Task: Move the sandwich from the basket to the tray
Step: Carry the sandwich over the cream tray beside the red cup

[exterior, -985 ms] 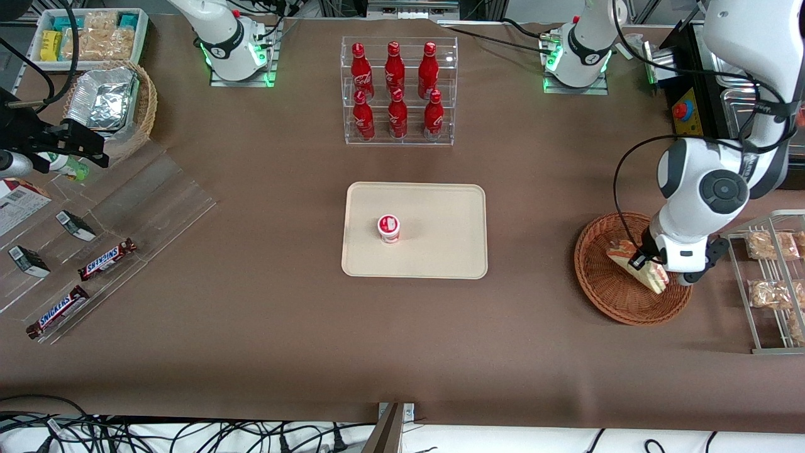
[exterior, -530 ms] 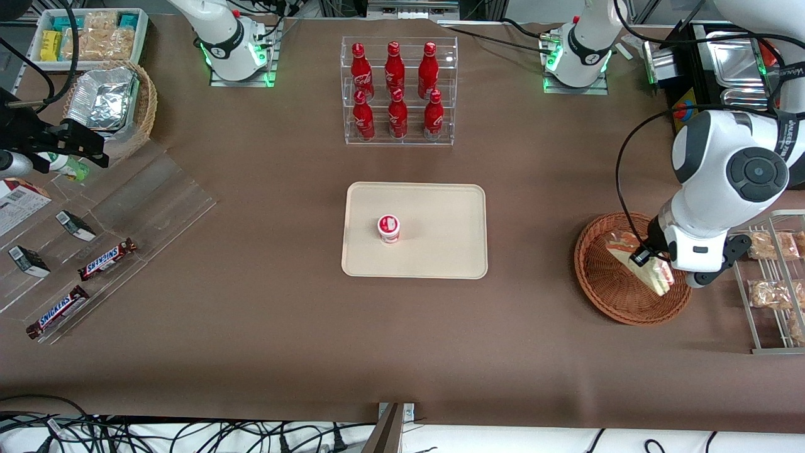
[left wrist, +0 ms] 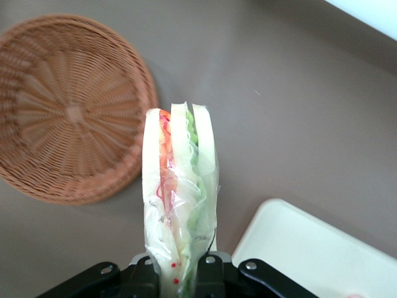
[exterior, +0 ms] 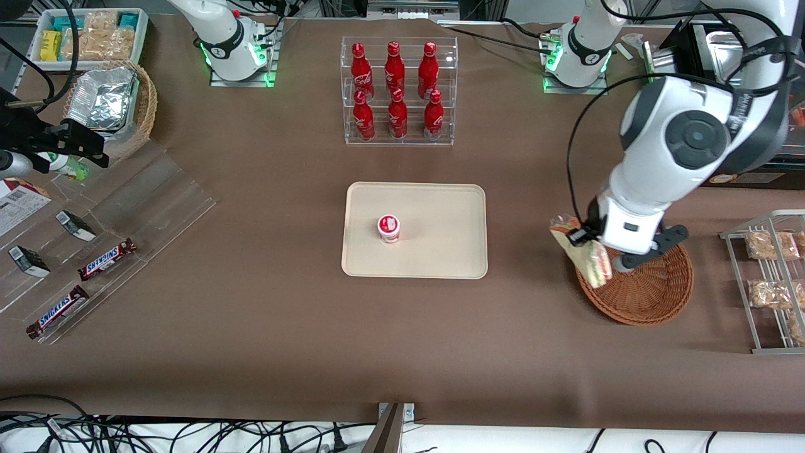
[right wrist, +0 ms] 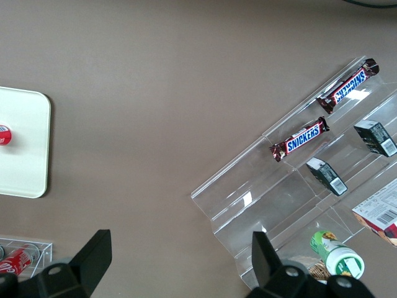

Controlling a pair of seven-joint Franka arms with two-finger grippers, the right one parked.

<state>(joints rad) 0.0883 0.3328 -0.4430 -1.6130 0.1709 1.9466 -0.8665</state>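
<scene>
My left gripper (exterior: 596, 255) is shut on the wrapped sandwich (exterior: 582, 250) and holds it in the air over the basket's rim, on the side toward the tray. The wrist view shows the sandwich (left wrist: 180, 186) clamped between the black fingers (left wrist: 214, 273), with white bread and red and green filling. The reddish-brown wicker basket (exterior: 654, 296) has nothing in it (left wrist: 68, 118). The cream tray (exterior: 440, 207) lies at the table's middle; a corner of it shows in the wrist view (left wrist: 310, 248).
A small red-and-white cup (exterior: 388, 228) stands on the tray. A clear rack of red bottles (exterior: 396, 88) is farther from the camera than the tray. A wire rack of bagged snacks (exterior: 770, 270) lies beside the basket at the working arm's end.
The gripper has lifted the sandwich out of the basket and carried it toward the tray; it now hangs over the basket's rim.
</scene>
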